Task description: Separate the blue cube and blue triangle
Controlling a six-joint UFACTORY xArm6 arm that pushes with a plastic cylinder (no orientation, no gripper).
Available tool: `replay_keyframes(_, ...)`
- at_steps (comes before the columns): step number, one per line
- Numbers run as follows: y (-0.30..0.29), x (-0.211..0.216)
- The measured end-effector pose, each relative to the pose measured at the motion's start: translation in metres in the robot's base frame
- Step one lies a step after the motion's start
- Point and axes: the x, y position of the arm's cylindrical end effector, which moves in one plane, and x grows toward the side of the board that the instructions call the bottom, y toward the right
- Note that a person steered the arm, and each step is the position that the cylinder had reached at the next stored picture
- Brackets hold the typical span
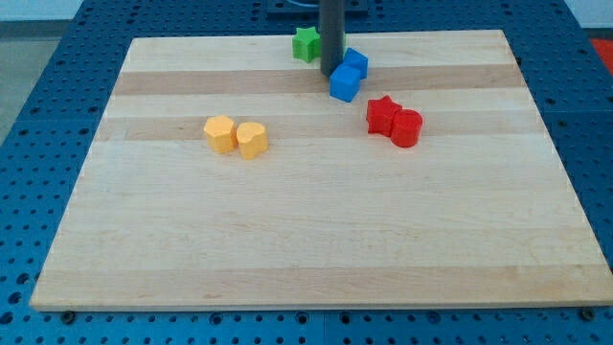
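The blue cube (345, 83) lies near the view's top centre of the wooden board (316, 240). The blue triangle (357, 60) sits just behind it, to its upper right, touching it. My rod comes down from the view's top, and my tip (330, 75) stands at the left side of the two blue blocks, right against the cube's upper left corner and partly hiding the triangle's left edge.
A green star (306, 43) lies just left of the rod at the board's top edge. A red star (383, 114) and a red cylinder (407, 127) touch each other right of centre. A yellow hexagon (219, 132) and a yellow heart-like block (252, 140) sit together at left.
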Motion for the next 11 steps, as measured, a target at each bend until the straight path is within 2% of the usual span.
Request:
replay_keyframes(3, 0.014, -0.026)
replay_keyframes(8, 0.033, 0.003)
replay_keyframes(10, -0.034, -0.015)
replay_keyframes(11, -0.071, 0.01)
